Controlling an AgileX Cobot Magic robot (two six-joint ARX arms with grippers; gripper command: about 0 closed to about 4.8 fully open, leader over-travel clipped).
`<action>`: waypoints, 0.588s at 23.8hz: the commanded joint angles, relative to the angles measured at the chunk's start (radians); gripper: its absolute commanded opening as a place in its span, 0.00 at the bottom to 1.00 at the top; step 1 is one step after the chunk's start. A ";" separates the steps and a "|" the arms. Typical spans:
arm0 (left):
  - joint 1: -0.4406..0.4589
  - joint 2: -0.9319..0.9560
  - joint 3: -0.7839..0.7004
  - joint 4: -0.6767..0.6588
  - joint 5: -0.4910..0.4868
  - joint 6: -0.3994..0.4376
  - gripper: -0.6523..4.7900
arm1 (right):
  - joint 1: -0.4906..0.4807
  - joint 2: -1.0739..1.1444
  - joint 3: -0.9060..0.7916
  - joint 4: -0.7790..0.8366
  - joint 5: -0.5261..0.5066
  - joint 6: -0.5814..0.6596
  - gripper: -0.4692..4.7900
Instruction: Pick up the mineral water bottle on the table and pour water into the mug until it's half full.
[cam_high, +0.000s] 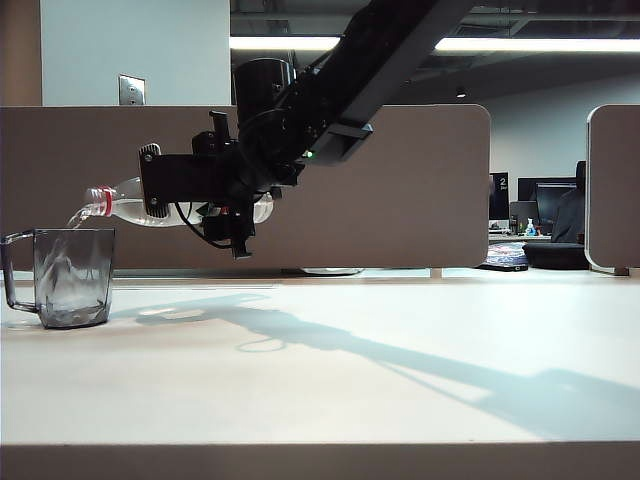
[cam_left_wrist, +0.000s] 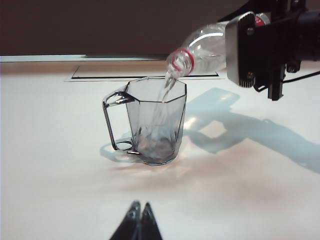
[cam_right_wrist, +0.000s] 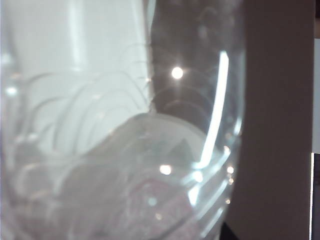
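My right gripper is shut on the mineral water bottle, holding it nearly level over the table. The bottle's red-ringed neck points at the mug. Water runs from the mouth into the smoky-grey mug, which holds a shallow pool at its bottom. In the left wrist view the stream of water falls inside the mug, below the bottle and the right gripper. My left gripper is shut, low over the table, short of the mug. The bottle fills the right wrist view.
Brown partition panels back the table. A rectangular cable slot lies in the tabletop behind the mug. The table's brown front edge runs across the near side. Office monitors show beyond the gap at the right.
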 joint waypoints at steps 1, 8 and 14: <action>0.001 0.001 0.003 0.013 0.004 0.000 0.11 | 0.000 -0.003 0.045 0.034 -0.001 0.001 0.69; 0.001 0.000 0.003 0.013 0.004 0.000 0.11 | -0.002 -0.002 0.049 0.025 -0.002 -0.001 0.69; 0.001 0.000 0.003 0.013 0.004 0.000 0.11 | -0.002 -0.002 0.049 0.025 -0.008 -0.019 0.69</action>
